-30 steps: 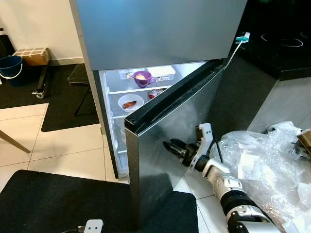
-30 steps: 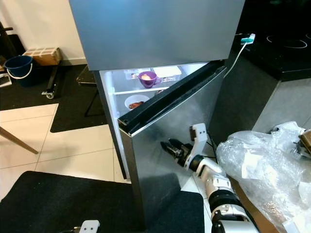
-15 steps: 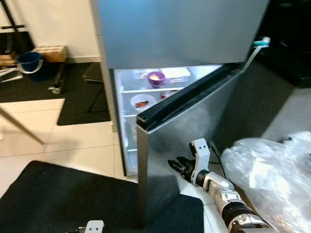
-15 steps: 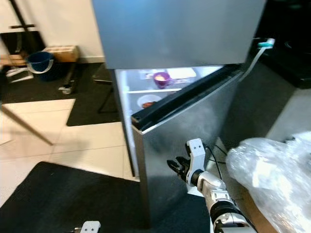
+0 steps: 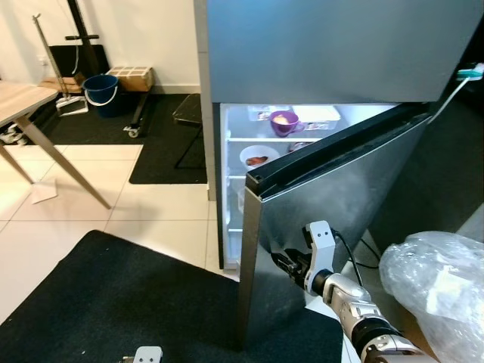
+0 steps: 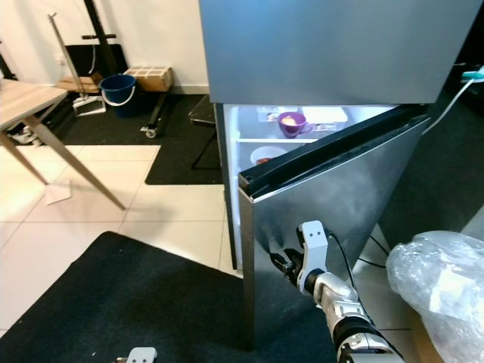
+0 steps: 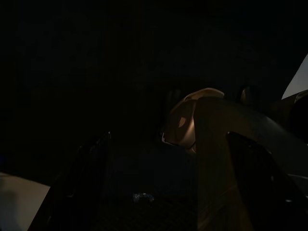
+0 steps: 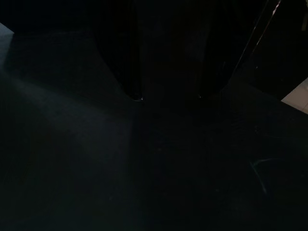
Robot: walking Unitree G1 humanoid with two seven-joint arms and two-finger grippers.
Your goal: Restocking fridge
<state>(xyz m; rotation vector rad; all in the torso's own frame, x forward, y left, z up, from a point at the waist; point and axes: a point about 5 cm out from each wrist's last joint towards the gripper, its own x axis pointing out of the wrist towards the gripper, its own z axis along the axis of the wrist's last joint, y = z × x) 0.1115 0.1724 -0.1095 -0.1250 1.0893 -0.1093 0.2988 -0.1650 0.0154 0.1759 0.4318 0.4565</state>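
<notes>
step: closing or opening door (image 5: 333,219), judged
right gripper (image 5: 281,262): against door face; finger state unclear
next: likely push door

No readable text anywhere right now.

The steel fridge door (image 5: 325,219) carries no brand mark or label that can be made out. The packages on the lit shelf (image 5: 302,119) are too small and bright to read. The cardboard box (image 5: 130,76) by the wall shows pale patches on top, but no letters resolve. Both wrist views are too dark for any writing.
</notes>
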